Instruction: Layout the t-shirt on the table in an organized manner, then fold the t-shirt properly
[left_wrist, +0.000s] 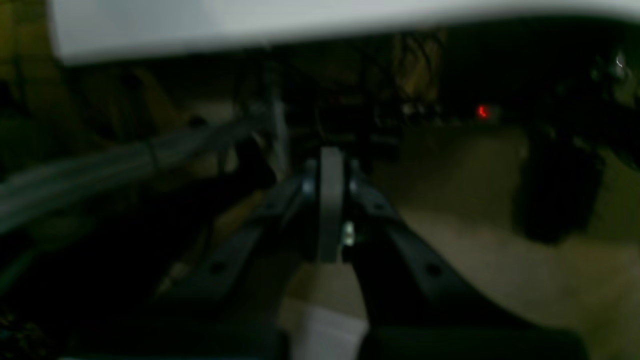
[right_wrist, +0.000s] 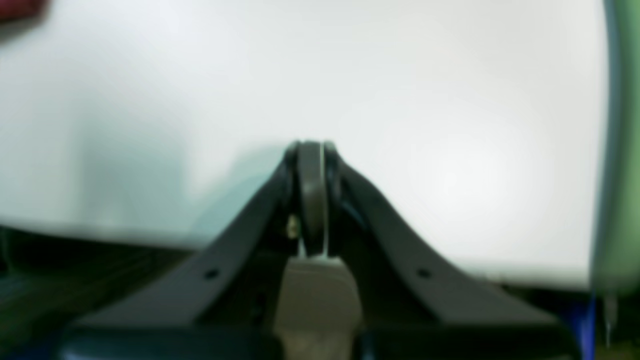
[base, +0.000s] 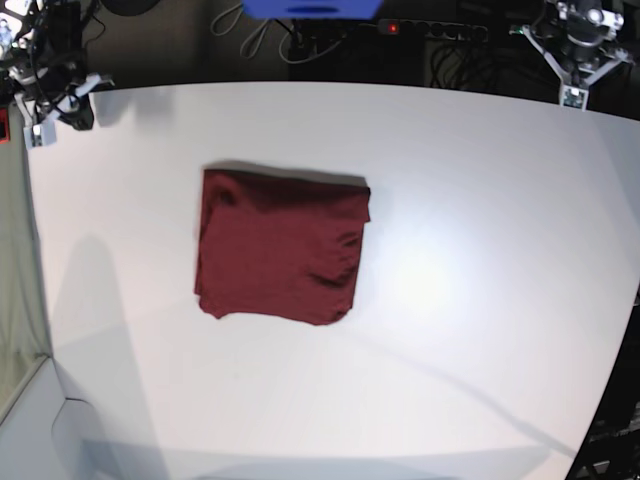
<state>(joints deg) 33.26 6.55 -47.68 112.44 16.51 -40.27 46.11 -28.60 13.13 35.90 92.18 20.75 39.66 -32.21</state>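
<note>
The dark maroon t-shirt lies as a flat, roughly square packet left of the middle of the white table. Both grippers are far from it at the table's back corners. My left gripper sits at the far right corner; in the left wrist view its jaws are pressed together with nothing between them, pointing past the table's edge toward a dim floor. My right gripper sits at the far left corner; in the right wrist view it is shut and empty over bare table.
Behind the table's far edge are a blue object, cables and a power strip with a red light. A green surface runs down the right edge of the right wrist view. A red blur shows at its top left corner.
</note>
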